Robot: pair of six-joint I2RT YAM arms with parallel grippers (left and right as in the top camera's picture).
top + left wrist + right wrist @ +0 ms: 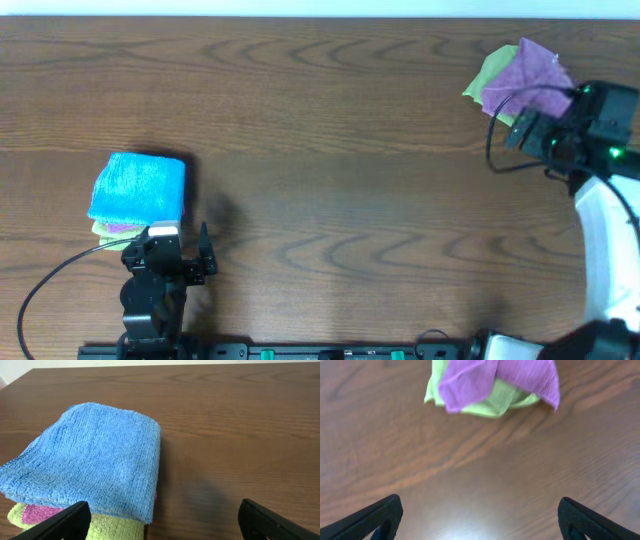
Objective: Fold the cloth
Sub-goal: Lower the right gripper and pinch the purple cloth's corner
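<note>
The cloth [532,70] is purple-pink and lies crumpled at the far right of the table, on top of a lime-green cloth [488,78]. In the right wrist view the cloth [520,375] sits at the top edge, draped over the green one [500,402]. My right gripper [522,128] [480,501] hovers just in front of that pile. It is open, with bare table between its fingers. My left gripper [168,248] [163,506] is open at the near left, touching nothing.
A bright blue folded cloth [140,186] [95,455] tops a stack at the near left. A pink layer [36,513] and a lime-green layer [112,527] show beneath it. The left finger [70,519] hangs over the stack's near edge. A black cable [50,285] loops beside the left arm.
</note>
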